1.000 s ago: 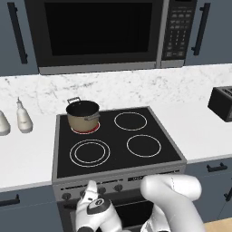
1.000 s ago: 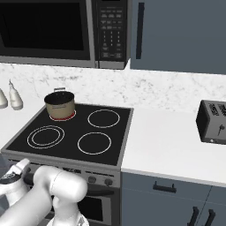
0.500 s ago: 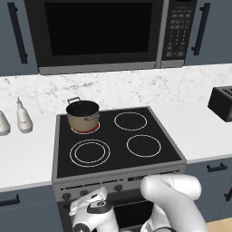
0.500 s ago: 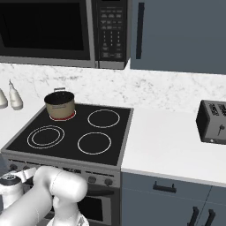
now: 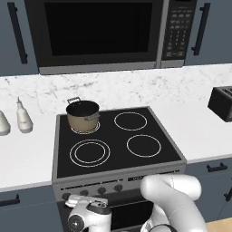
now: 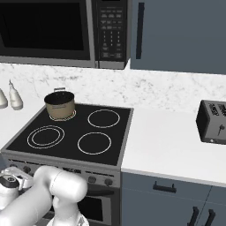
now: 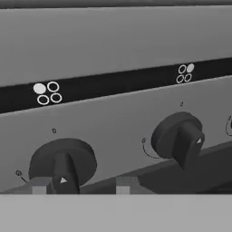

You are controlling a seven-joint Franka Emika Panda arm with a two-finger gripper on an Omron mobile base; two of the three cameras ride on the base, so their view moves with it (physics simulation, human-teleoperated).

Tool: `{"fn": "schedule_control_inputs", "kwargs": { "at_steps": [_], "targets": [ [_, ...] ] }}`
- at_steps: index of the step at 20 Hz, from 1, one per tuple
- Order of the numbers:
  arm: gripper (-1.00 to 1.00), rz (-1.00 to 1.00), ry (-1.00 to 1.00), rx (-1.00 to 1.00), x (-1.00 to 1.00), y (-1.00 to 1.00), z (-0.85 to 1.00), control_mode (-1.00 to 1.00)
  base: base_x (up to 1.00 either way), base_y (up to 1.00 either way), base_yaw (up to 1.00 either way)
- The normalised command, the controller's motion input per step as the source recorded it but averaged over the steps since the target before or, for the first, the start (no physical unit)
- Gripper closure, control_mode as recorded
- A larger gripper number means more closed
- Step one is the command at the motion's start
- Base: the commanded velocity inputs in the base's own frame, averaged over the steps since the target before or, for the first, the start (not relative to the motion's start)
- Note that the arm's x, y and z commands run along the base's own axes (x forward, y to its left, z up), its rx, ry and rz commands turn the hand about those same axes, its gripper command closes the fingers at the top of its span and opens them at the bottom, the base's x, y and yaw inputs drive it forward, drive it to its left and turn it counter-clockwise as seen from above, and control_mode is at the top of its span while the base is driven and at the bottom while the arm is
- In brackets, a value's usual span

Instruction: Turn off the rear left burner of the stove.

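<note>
At the stove front, the gripper faces the rear-left knob — its grip upright between the fingers; whether they pinch it — unclear. Rear left burner sits under the pot.

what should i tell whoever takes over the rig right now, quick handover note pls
Gripper: at the second knob from the left on the stove front, fingertips either side of its grip; whether they are clamped cannot be told.
Rear left burner: under the tan pot; its ring reads white, not red, in both base views.
Done: hand brought to the knob whose icon marks the rear left position.
Left: confirm the knob pointer is at off, then release and back away.
</note>
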Motion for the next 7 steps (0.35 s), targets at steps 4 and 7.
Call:
{"fn": "schedule_control_inputs", "kwargs": {
  "at_steps": [4, 7],
  "targets": [
    [1.00, -0.42, 0.00, 0.66, 0.00, -0.35, 0.02, -1.00, 0.00, 0.00, 0.00],
    [1.00, -0.11, 0.01, 0.18, -0.06, -0.11, 0.15, -1.00, 0.00, 0.00, 0.00]
  ]
}}
